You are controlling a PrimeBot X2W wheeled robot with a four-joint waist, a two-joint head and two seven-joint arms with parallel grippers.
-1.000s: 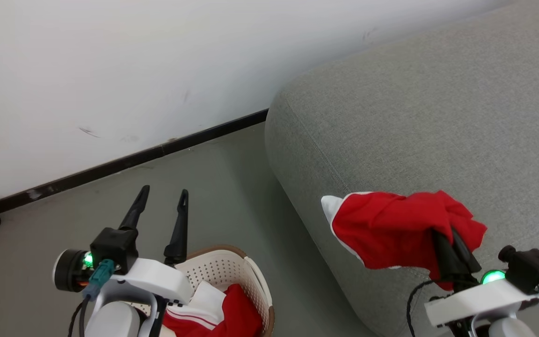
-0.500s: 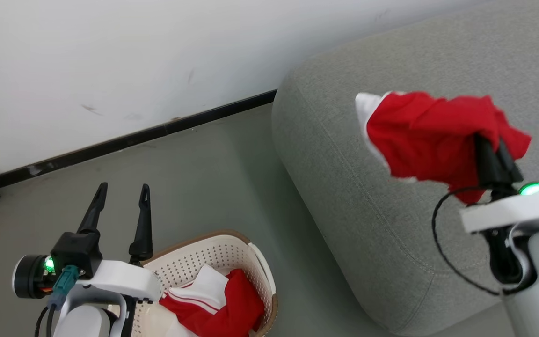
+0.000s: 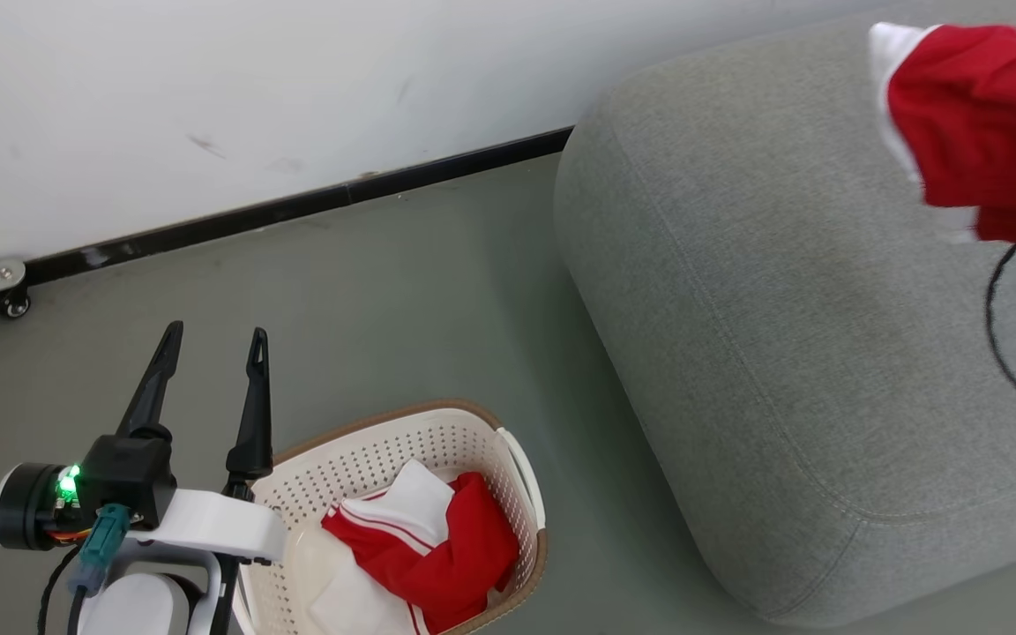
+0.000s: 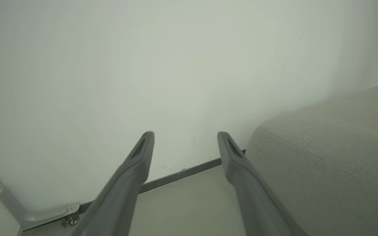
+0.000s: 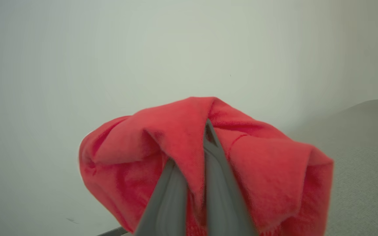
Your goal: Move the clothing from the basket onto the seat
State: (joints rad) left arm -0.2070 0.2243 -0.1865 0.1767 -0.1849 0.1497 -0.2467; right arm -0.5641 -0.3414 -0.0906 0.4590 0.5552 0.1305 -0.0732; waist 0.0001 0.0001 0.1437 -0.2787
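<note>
One red garment with a white edge (image 3: 975, 115) hangs above the far right of the grey seat (image 3: 781, 353). In the right wrist view my right gripper (image 5: 199, 147) is shut on this red garment (image 5: 182, 131), and the fabric drapes over both fingers. The cream basket (image 3: 367, 429) stands on the floor left of the seat. It holds more red and white clothing (image 3: 437, 556). My left gripper (image 3: 215, 333) is open and holds nothing, just left of the basket. In its own view the left gripper (image 4: 185, 136) points at the wall.
A white wall with a black baseboard (image 3: 296, 207) runs behind the grey floor (image 3: 429, 291). A small caster on a metal bracket (image 3: 1, 300) sits at the wall's foot on the left. A black cable (image 3: 997, 335) loops over the seat's right side.
My right gripper has carried the red garment up and to the right over the seat, and it has left the head view. The head camera shifted. The left gripper stays open by the basket.
</note>
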